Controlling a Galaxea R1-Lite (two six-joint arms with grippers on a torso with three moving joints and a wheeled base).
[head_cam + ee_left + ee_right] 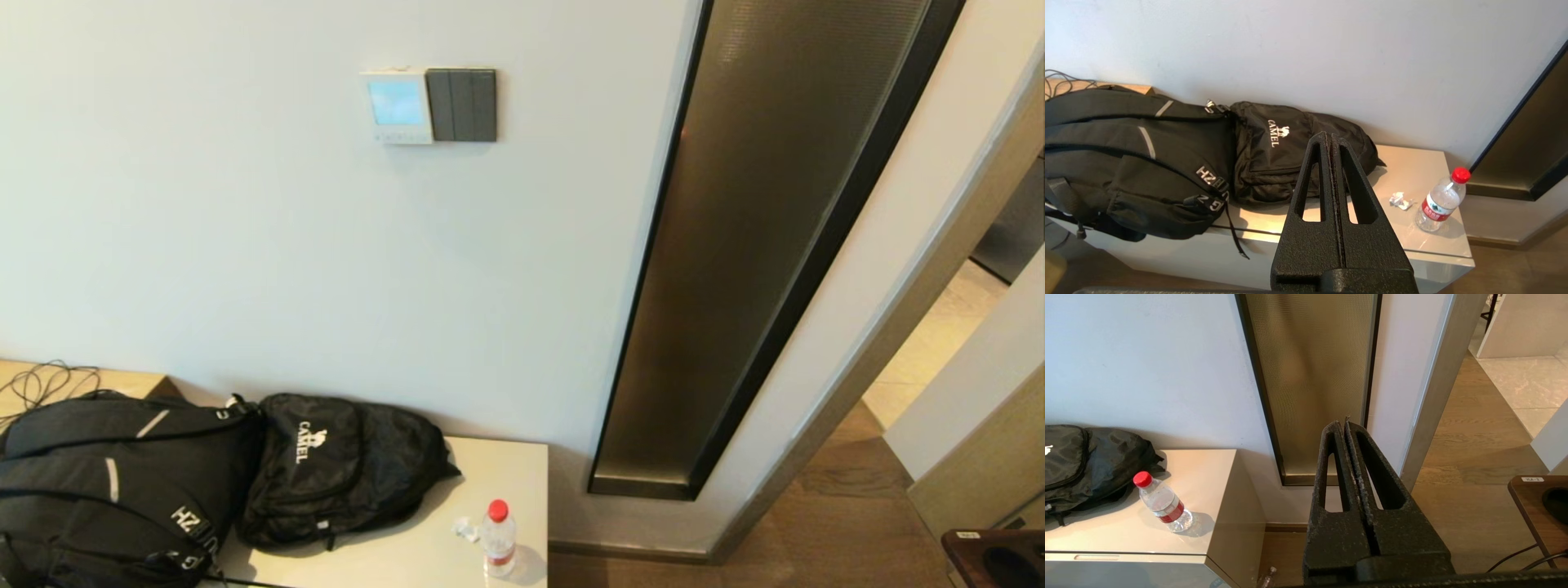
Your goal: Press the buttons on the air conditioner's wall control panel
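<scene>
The air conditioner's wall control panel (397,106) (screen lit pale blue) is mounted high on the wall, its buttons (397,136) untouched. The left claw (1331,136) and right claw (1342,425) are held closed, low down.

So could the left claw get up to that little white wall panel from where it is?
Probably yes: the left claw sits low, shut, over the backpacks; bare wall lies below the air conditioner's wall control panel, nothing blocking.

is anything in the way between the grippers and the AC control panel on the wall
Nothing visible blocks it. The control panel sits on bare wall, well above the backpacks and bottle. The left gripper and right gripper, jaws shut, sit low, near cabinet height.
</scene>
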